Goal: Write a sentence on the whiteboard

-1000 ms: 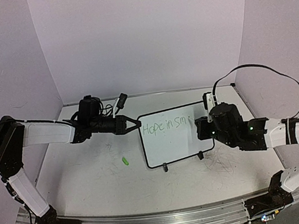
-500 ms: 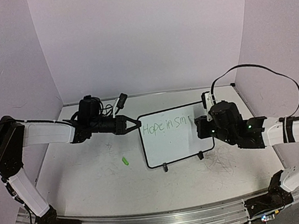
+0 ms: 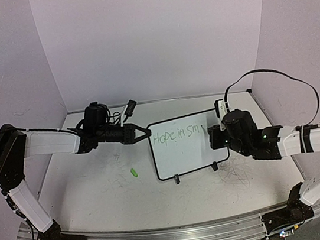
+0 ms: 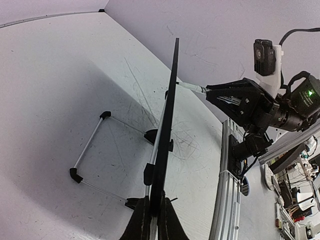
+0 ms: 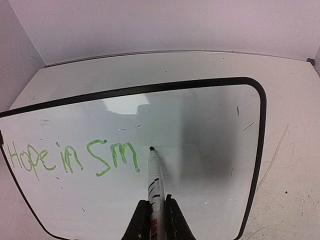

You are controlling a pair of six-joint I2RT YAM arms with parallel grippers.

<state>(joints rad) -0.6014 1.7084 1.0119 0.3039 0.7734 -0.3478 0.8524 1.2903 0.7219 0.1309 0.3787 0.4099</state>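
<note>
White table (image 3: 92,189) bears the whiteboard (image 5: 200,150); left fingers (image 4: 140,222) pinch its edge, right fingers (image 5: 141,222) clamp a marker (image 5: 155,185), green lettering (image 5: 70,157) ahead-left of them.

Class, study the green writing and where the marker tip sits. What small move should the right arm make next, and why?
Probably a short stroke starting the next letter just right of the "m". The lettering on the whiteboard reads "Hope in Sm", an unfinished word. The marker in the right claw has its tip beside that "m", and the left claw clamps the board's edge.
</note>
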